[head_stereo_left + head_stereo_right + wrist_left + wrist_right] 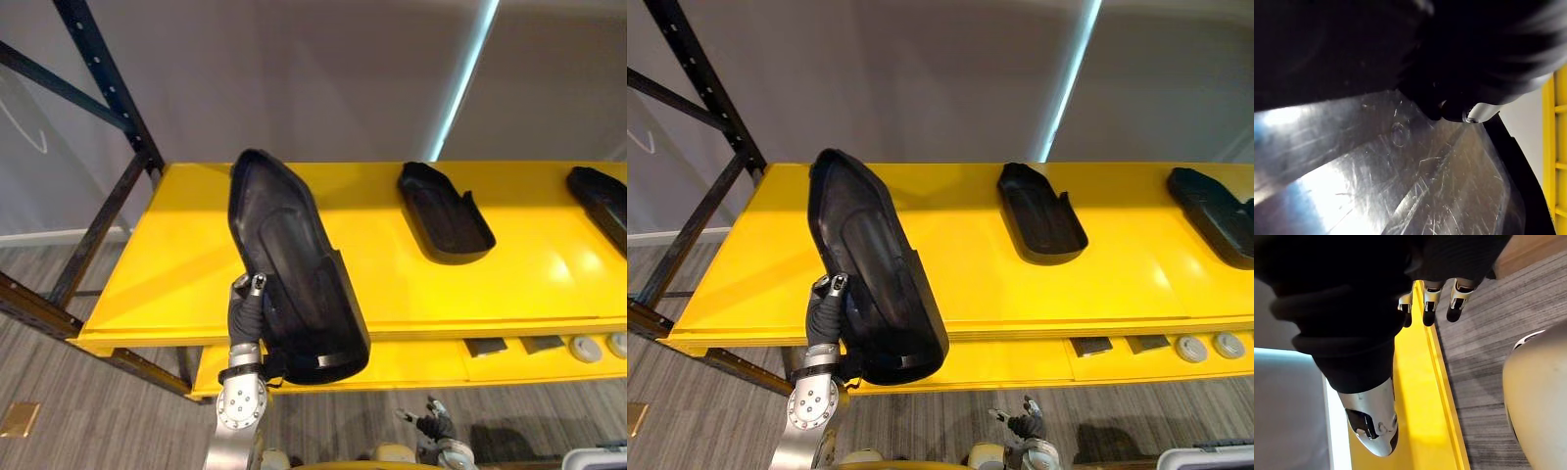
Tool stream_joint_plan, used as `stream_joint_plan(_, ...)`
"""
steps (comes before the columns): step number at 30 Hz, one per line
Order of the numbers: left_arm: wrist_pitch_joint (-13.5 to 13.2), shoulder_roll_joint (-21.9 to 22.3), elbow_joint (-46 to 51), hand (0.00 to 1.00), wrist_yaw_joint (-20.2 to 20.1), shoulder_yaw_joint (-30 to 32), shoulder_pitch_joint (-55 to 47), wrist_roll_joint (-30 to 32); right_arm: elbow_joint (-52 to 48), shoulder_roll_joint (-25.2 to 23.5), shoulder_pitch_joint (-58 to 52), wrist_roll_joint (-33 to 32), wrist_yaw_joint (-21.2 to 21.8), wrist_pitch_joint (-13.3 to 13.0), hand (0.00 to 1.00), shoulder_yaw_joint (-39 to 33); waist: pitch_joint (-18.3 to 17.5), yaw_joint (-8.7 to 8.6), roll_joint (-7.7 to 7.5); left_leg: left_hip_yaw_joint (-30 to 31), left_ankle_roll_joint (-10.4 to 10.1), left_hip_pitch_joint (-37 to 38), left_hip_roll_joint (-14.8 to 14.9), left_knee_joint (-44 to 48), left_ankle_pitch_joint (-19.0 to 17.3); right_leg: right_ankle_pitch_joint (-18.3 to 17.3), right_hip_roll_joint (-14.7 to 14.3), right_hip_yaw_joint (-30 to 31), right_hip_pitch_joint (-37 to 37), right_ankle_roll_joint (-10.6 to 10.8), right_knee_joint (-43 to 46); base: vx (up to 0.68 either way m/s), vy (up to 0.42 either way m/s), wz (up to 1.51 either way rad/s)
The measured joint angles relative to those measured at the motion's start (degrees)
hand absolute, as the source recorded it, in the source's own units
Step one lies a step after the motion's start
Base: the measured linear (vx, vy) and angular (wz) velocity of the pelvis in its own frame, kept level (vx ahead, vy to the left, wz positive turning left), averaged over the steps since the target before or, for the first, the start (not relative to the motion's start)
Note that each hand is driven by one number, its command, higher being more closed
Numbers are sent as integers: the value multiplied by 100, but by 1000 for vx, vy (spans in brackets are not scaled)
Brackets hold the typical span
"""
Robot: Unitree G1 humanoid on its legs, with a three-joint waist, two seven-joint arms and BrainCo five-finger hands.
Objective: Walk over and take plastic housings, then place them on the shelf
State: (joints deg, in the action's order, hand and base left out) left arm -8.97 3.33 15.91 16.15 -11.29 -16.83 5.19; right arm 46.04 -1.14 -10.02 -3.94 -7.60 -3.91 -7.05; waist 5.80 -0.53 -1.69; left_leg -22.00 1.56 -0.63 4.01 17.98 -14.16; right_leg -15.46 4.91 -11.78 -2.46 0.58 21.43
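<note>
left hand (243,315): we saw its thumb clamped on the big housing (294,259), tilted over the shelf (549,269) front-left, not yet down
middle housing (446,215): lay on shelf
right housing (600,201): lay on shelf too
right hand (432,424): hung low, fingers loose, empty
progress: we judged only this set-down remained

A yellow shelf (735,274) runs left to right on a dark rack frame (703,86). The left hand (826,313) grips the near end of a big black housing (872,264), which slants over the shelf's near left part. A smaller housing (1038,225) lies in the middle and a third housing (1215,211) at the far right. On the lower shelf (1019,357) sit two dark squares (1092,346) and two round discs (1190,348). The right hand (1024,423) hangs low over the floor
</note>
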Motion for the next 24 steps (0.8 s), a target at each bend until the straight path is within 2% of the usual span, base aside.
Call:
stream_joint_plan(1, 0, 0, 25, 100, -1, 26, 1, 0, -14, -21, -12, 0, -1, 0, 0, 1, -7, 9, -13, 0, -16, 45, 2, -35, 24, 31, -21, -6, 55, 0, -86, 47, -25, 4)
stream_joint_plan(3, -1, -2, 102, 100, 4, 70, 0, -1, -33, -81, -51, -5, -3, -7, 0, 3, -73, 139, -54, -11, -44, 140, 28, -225, 98, 217, -129, 6, 253, -19, -464, 49, -21, -6)
stream_joint_plan(6, -2, -3, 219, 100, 7, 88, -4, -1, -38, -138, -44, -4, -4, -2, 0, 41, -150, 176, -57, -110, -59, 158, 103, -333, 127, 490, -271, 125, 341, -30, -866, 20, 19, -18)
stream_joint_plan(11, -1, 0, 232, 100, -11, 144, -5, 13, -64, -145, -57, 5, 0, 5, 0, 97, -190, 164, -30, -409, -55, 391, 110, -536, 155, 839, -366, 430, 622, 5, -1419, -5, 62, -34)
stream_joint_plan(15, 7, -15, 240, 100, -75, 349, 39, 88, -64, -142, -83, 18, 4, 23, 0, 109, -197, 156, -41, -500, -51, 438, 105, -611, 157, 929, -381, 538, 626, 28, -1546, -61, 32, -16)
stream_joint_plan(20, 171, -226, 89, 100, 75, 709, 605, 468, -68, -101, -278, 162, 33, 18, 0, 139, -464, 142, 17, -590, -88, 446, 91, -800, 264, 1061, -416, 587, 631, 0, -1781, -30, -9, -6)
stream_joint_plan(21, 187, -263, 32, 100, 101, 744, 708, 498, -68, -90, -304, 184, 36, 17, 0, 138, -508, 137, -9, -597, -99, 452, 91, -812, 282, 1083, -424, 595, 635, -11, -1801, -1, -27, -8)
stream_joint_plan(22, 218, -326, -108, 100, 173, 809, 920, 577, -64, -73, -363, 192, 43, 17, 0, 139, -535, 139, 33, -617, -111, 448, 91, -832, 319, 1127, -438, 613, 636, -23, -1871, -8, -34, -11)
stream_joint_plan(24, 260, -369, -297, 100, 202, 981, 1170, 650, -63, -49, -396, 230, 48, 17, 0, 137, -553, 113, 20, -644, -128, 465, 89, -916, 378, 1189, -468, 671, 629, -53, -1934, -32, -40, -14)
